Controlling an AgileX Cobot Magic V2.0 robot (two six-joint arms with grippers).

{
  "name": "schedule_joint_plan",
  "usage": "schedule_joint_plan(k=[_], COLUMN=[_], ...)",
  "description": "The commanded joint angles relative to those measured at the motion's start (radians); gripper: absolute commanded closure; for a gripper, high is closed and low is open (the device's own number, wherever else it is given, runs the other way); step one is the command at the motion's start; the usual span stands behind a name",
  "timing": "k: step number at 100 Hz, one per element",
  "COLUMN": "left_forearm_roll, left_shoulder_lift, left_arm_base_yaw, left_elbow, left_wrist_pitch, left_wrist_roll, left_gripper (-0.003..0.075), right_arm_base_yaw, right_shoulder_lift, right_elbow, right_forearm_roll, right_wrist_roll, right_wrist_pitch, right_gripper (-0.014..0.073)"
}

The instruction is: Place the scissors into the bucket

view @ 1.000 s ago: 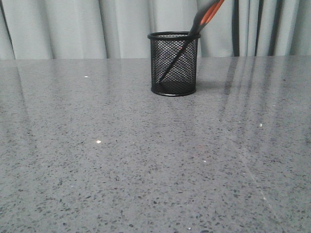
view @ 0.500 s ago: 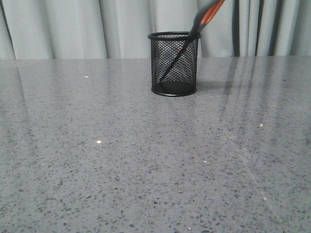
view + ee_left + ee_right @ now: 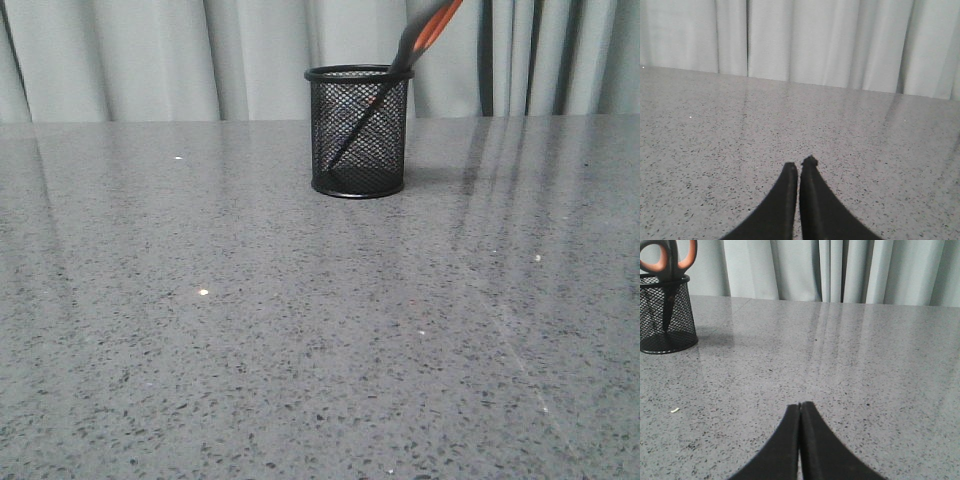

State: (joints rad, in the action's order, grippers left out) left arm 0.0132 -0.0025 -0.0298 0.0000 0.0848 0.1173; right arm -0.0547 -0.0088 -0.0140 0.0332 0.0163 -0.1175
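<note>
Only the dark tips of the left claw (image 3: pixel 799 167) and the right claw (image 3: pixel 800 406) are being shown, the rest being cut off by the frame edges; each pair of fingers is being held pressed together over the speckled grey bench (image 3: pixel 300 330), with nothing gripped and nothing touched. Well apart from the right claw, the bucket (image 3: pixel 357 130) is being seen upright on the bench before the pale curtain (image 3: pixel 150 60). The scissors (image 3: pixel 415 45) are being carried inside it, blades down and leaning, their blades being blurred by the mesh and the orange-lined handles being clipped by the front view's upper edge.
</note>
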Motion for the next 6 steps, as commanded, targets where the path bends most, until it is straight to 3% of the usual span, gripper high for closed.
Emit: schedule_joint_plan(k=[1,6], left_forearm_roll=[0.001,0.001], left_shoulder_lift=[-0.025,-0.025], left_arm_base_yaw=[0.002,0.002], left_elbow=[0.041,0.041], left_wrist_pitch=[-0.076,-0.076], left_wrist_roll=[0.007,0.007], left_gripper=[0.074,0.074], right_arm_base_yaw=[0.004,0.004], right_shoulder_lift=[-0.023,-0.023], right_elbow=[-0.005,-0.005], right_forearm_roll=[0.014,0.014], right_wrist_roll=[0.002,0.002], right_wrist_pitch=[0.089,0.089], right_gripper=[0.0649,0.0649])
